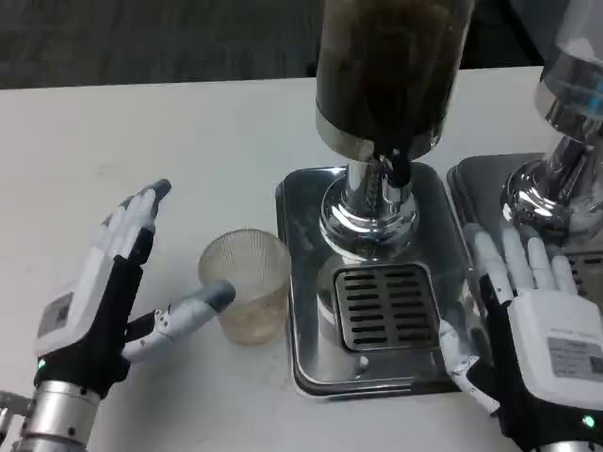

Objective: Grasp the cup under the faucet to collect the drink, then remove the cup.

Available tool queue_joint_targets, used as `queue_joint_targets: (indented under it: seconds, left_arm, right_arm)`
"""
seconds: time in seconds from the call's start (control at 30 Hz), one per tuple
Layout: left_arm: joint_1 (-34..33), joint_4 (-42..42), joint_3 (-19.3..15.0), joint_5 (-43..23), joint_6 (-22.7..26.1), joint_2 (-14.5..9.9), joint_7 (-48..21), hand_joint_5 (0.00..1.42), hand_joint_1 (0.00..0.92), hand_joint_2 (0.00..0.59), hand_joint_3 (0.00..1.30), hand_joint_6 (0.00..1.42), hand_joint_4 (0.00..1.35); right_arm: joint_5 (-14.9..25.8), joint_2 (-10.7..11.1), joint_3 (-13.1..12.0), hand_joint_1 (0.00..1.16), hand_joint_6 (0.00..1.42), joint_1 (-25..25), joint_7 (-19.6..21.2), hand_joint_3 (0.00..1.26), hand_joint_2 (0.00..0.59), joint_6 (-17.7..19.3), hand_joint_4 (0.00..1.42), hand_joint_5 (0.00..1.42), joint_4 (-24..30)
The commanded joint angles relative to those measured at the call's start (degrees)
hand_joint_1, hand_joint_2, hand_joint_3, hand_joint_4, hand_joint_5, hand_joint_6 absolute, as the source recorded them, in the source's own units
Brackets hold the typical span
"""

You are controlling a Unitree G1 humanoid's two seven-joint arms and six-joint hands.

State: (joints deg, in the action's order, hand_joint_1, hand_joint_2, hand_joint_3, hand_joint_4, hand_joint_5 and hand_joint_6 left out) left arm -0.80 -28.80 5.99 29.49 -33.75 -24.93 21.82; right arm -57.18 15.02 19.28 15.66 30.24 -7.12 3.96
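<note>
The left hand (104,292) is spread open, thumb reaching toward the clear ribbed cup (247,297) just to its right, maybe touching it, not gripping. The cup looks empty and stands on the table beside the drip tray (306,282), not under the faucet (396,169). Further right, the right hand (528,311) hovers by the dispenser (386,85), holding nothing. Grasping, filling and removal all seem ahead.

From my seat the cup (247,287) looked like ribbed clear plastic, the dispenser base (306,282) shiny polished metal, the table (141,141) matt white.
</note>
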Motion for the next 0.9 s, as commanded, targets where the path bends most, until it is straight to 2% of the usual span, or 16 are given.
queue_joint_targets:
  seconds: [0.03, 0.23, 0.43, 0.6, 0.77, 0.9]
  left_arm:
    - [-1.77, -4.51, 1.73, 0.60, -3.12, -1.30, -1.51, 0.00, 0.000, 0.000, 0.00, 0.00, 0.00]
    - [-3.82, -9.69, 2.76, 0.79, -6.70, -1.65, -1.12, 0.00, 0.000, 0.000, 0.00, 0.00, 0.00]
    - [-7.22, -18.72, 3.07, -0.79, -11.22, 1.27, 0.08, 0.00, 0.000, 0.000, 0.00, 0.00, 0.00]
    - [-9.48, -22.45, 4.54, 0.52, -13.01, 3.62, 1.72, 0.00, 0.000, 0.000, 0.00, 0.00, 0.00]
    - [-10.72, -24.68, 6.31, 1.56, -13.97, 4.11, 3.27, 0.00, 0.004, 0.000, 0.00, 0.00, 0.00]
    - [-11.95, -26.67, 7.08, 1.47, -13.86, 4.53, 5.07, 0.00, 0.095, 0.000, 0.00, 0.00, 0.00]
  right_arm:
    - [-0.70, -0.46, 0.51, 0.29, 0.00, -0.17, 0.17, 0.08, 0.571, -0.47, 0.00, 0.00, 0.46]
    - [-1.01, -0.74, 0.86, 0.29, 0.00, -0.50, -0.22, 0.08, 0.571, -0.72, 0.00, 0.00, 0.56]
    - [-1.03, -0.58, 1.06, 0.29, 0.00, -0.66, -0.49, 0.08, 0.571, -0.78, 0.00, 0.00, 0.65]
    - [-1.30, -0.12, 1.74, 0.29, 0.00, -0.49, -1.38, 0.07, 0.571, -0.88, 0.00, 0.00, 1.20]
    - [-1.57, -0.19, 1.77, 0.29, 0.00, 0.02, -1.69, 0.07, 0.571, -1.25, 0.00, 0.00, 1.83]
    - [-1.62, -0.31, 1.84, 0.28, 0.00, 0.31, -1.94, 0.07, 0.568, -1.29, 0.00, 0.00, 2.01]
